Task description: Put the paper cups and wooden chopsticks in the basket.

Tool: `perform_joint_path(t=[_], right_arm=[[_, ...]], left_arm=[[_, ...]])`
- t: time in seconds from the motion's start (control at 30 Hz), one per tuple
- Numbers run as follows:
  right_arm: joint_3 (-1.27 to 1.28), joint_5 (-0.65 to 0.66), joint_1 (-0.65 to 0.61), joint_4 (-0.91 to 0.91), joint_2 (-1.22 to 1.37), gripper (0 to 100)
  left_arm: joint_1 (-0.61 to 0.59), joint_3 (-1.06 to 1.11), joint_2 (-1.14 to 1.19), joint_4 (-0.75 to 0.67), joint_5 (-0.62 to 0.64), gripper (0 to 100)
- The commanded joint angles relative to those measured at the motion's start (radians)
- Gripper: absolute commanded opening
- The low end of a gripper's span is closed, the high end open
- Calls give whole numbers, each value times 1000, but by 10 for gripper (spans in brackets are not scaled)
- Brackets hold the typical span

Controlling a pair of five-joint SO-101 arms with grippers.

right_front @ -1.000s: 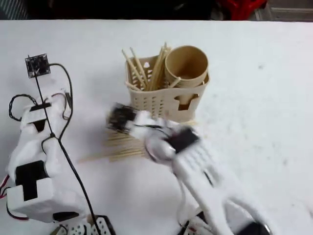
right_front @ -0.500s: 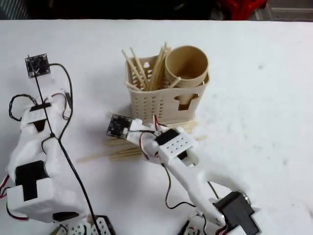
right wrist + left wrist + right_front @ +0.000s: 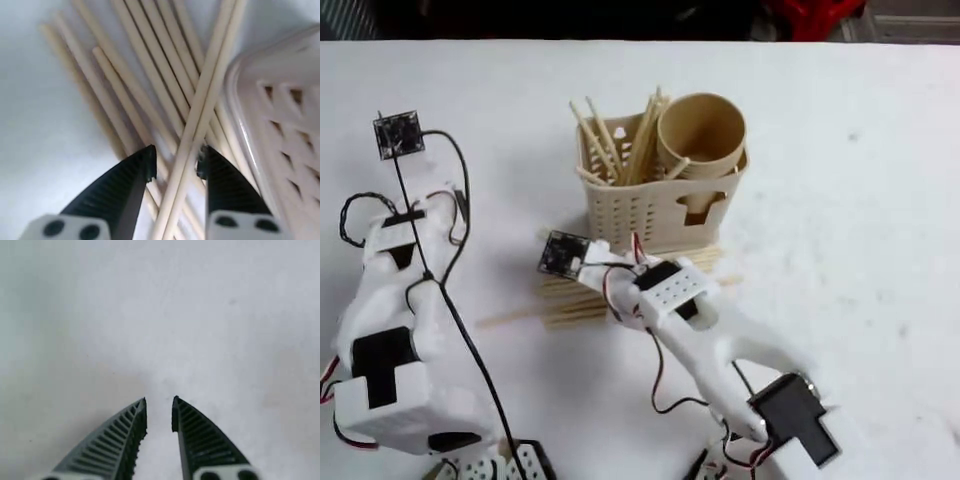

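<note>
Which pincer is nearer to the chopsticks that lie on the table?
Right. The right pincer is directly over the loose chopsticks beside the basket, two sticks between its fingers. The left pincer is over bare table, apart from them.

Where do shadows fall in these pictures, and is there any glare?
High view: the white table is evenly lit, with no glare and hardly any shadow. Left wrist view: the table turns greyer beside the open left gripper. Right wrist view: thin soft shadows run along the chopsticks by the open right gripper.
</note>
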Motion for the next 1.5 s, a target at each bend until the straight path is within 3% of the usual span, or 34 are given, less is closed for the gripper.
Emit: perform_joint_path(t=[0.0,0.23,0.5,0.83,1.2,1.47], right_arm=[[-26,3,28,-8,7,122],[-28,5,28,-7,7,22],[-81,3,28,107,-4,15],[68,0,28,116,-326,15],[121,-212,30,117,-693,15],[-180,-341,27,234,-828,15]], left_arm=[[15,-41,-10,2,8,103],[15,-41,-8,2,8,103],[12,-41,-7,2,8,103],[12,-41,-5,-3,6,103],[13,-41,-5,-3,6,103],[15,-41,-5,-3,6,103]])
